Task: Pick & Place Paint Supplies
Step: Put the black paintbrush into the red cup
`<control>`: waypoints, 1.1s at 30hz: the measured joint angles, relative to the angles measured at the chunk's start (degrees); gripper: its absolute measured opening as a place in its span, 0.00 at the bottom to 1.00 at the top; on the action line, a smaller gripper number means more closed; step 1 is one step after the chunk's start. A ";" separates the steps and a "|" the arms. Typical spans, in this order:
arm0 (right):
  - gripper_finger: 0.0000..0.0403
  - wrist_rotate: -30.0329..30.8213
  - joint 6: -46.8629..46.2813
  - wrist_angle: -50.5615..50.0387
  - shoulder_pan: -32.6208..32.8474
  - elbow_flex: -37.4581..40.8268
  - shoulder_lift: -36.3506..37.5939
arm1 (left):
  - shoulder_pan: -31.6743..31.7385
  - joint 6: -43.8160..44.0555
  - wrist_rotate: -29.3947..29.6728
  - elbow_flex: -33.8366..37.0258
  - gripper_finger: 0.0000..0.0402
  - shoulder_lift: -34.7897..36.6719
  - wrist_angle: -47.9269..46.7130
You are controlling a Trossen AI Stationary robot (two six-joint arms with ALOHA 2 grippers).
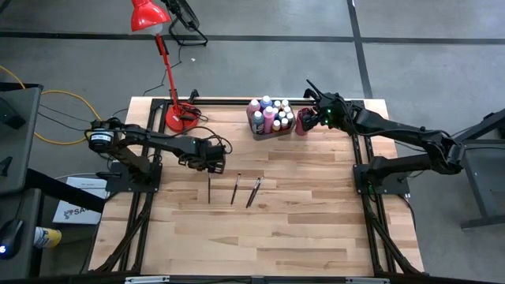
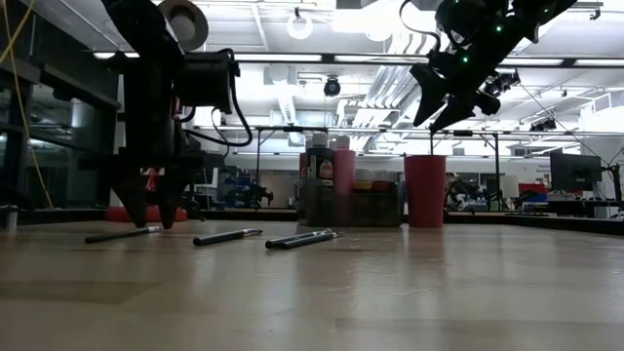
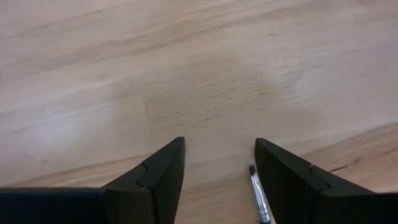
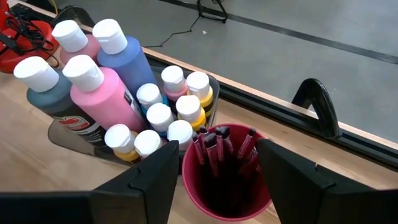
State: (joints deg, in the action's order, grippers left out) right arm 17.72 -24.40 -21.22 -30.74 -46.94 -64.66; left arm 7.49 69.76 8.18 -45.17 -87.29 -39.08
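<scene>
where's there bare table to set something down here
The whole near half of the table, below the four brushes, is bare, as is the stretch between the brushes and the right arm's base. It is crowded at the far edge: lamp, bin of paint bottles, red cup.

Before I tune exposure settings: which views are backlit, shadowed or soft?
Low view: bright ceiling lights backlight the scene, so the left gripper, the right gripper and the red cup read dark, and the near tabletop is soft. Left wrist view: even light, faint shadow, a paintbrush slightly blurred. High view: evenly lit. Right wrist view: crisp paint bottles.
</scene>
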 joint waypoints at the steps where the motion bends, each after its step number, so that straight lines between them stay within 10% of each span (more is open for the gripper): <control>1: 0.53 0.00 0.00 -0.03 0.00 0.00 0.00 | 0.00 -0.47 -0.19 0.00 0.47 0.00 0.22; 33: 0.53 0.09 -1.09 -0.32 -0.02 0.00 -0.02 | -6.99 2.92 0.95 -0.33 0.46 -3.62 4.15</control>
State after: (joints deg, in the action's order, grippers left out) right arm 17.81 -25.49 -21.54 -30.76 -46.94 -64.69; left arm 0.49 72.68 9.13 -45.50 -90.90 -34.93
